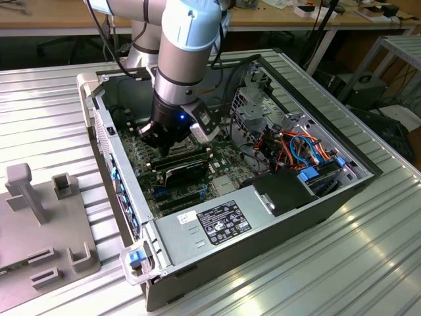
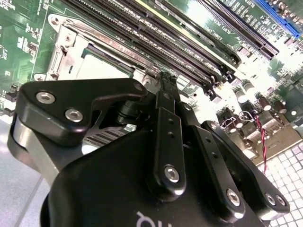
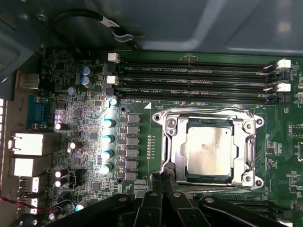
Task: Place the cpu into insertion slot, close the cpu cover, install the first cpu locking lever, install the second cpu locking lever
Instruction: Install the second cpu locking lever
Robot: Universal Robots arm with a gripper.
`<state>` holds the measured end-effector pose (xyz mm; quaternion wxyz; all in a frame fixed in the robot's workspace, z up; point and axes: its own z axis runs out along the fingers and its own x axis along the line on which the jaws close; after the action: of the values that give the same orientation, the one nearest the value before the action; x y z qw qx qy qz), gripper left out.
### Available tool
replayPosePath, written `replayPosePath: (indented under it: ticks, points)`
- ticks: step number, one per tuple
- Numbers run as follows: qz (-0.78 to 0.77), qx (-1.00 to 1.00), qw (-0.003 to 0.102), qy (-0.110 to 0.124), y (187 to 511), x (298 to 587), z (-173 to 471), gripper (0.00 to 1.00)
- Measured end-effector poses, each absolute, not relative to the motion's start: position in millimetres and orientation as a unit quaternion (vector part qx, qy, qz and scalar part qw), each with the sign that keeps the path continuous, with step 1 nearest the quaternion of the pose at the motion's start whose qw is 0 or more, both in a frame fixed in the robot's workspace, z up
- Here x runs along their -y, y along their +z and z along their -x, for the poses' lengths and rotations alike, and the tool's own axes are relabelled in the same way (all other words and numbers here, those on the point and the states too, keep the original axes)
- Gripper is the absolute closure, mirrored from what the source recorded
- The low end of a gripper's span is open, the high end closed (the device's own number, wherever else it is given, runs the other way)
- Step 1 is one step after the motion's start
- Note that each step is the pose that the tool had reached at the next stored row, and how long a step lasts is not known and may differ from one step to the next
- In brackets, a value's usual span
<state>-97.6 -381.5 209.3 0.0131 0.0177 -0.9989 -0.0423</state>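
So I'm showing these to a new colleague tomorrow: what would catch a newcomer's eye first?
Probably the arm reaching down into the open computer case, its gripper low over the green motherboard. In the first wrist view, the silver-topped cpu stands out, sitting in the insertion slot with the cpu cover framing it, beside the long black memory slots. The gripper's fingertips sit together at the socket's edge.

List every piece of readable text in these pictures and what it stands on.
Power supply label: print too small to read.
Motherboard, white markings beside the memory slots: too small to read.
Gripper body: white lettering cut off at the picture's edge, unreadable.
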Motion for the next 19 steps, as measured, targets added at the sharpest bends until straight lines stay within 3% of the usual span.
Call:
replayPosePath:
  ticks: [19]
  points:
    - [-0.018,0.999,0.013,-0.05,203.8,381.5,98.2,0.89]
